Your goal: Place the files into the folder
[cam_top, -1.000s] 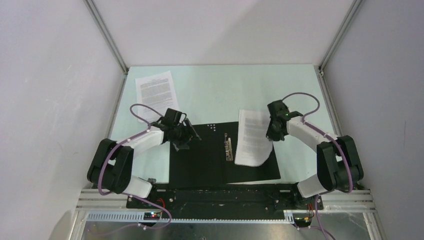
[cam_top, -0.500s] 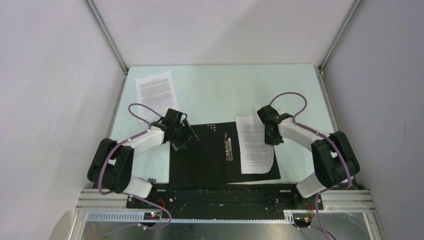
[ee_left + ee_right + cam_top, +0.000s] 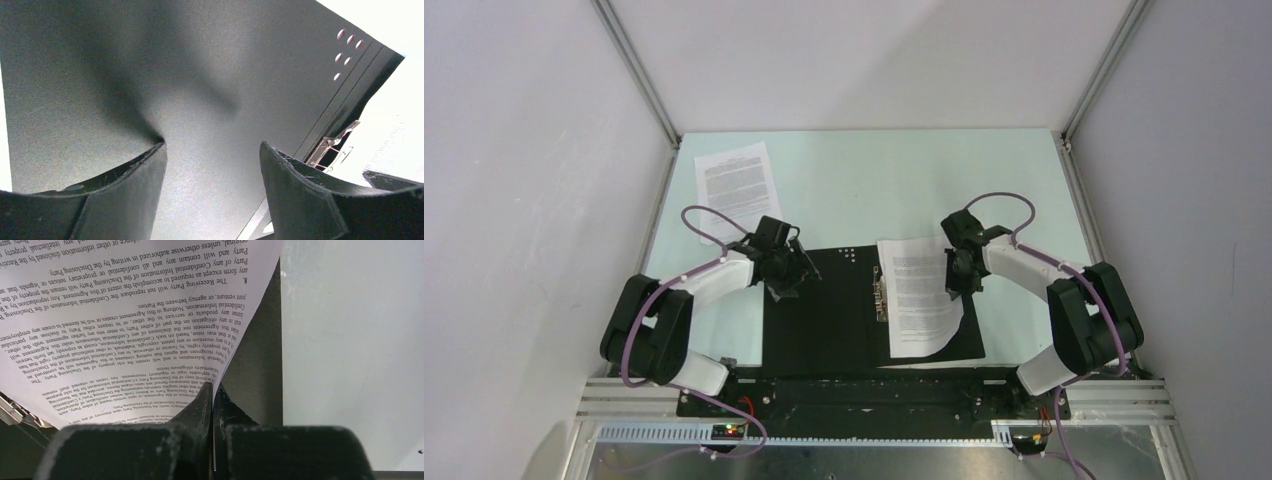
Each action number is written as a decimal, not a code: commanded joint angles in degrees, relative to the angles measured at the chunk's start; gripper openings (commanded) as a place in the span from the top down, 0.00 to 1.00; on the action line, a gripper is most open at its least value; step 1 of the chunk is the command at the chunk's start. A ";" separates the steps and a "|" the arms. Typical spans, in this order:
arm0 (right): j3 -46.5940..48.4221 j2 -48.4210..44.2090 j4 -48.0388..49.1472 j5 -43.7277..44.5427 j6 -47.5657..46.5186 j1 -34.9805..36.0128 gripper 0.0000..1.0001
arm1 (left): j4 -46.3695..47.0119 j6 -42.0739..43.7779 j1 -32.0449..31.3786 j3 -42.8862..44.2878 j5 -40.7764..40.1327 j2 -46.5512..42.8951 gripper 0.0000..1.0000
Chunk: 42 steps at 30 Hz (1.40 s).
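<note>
One sheet (image 3: 919, 305) is pinched at its edge by the right gripper (image 3: 214, 390) over the open folder (image 3: 819, 320) (beside its clip (image 3: 882, 292)); the left gripper (image 3: 212, 145) is seen spread above the black left cover.

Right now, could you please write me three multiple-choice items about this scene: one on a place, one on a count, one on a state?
1. Where does the loose sheet lie?
A. On the table, far left, outside the folder
B. On the folder's left cover
C. On the folder's right cover

2. How many printed sheets are in view?
A. One
B. Two
C. Three

3. What is the right tool doing?
A. Standing open
B. Shut on the held sheet
C. Shut on the folder's cover

Answers:
1 A: it lies on bare table, apart from the folder.
2 B: one is loose, one is held.
3 B: the right wrist view shows the paper's edge pinched in it.
</note>
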 commanded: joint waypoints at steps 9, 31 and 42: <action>-1.23 -2.67 -2.59 -4.19 1.10 -1.85 1.00 | -1.24 0.45 -0.41 0.13 -4.18 2.19 0.25; -3.46 -2.83 1.62 -5.21 9.25 -0.33 1.00 | -1.38 0.17 -0.69 -0.40 -4.16 1.63 0.26; -6.95 -9.42 2.22 -2.48 12.55 -0.06 0.78 | -1.43 -0.16 -1.04 -0.44 -4.25 1.98 0.26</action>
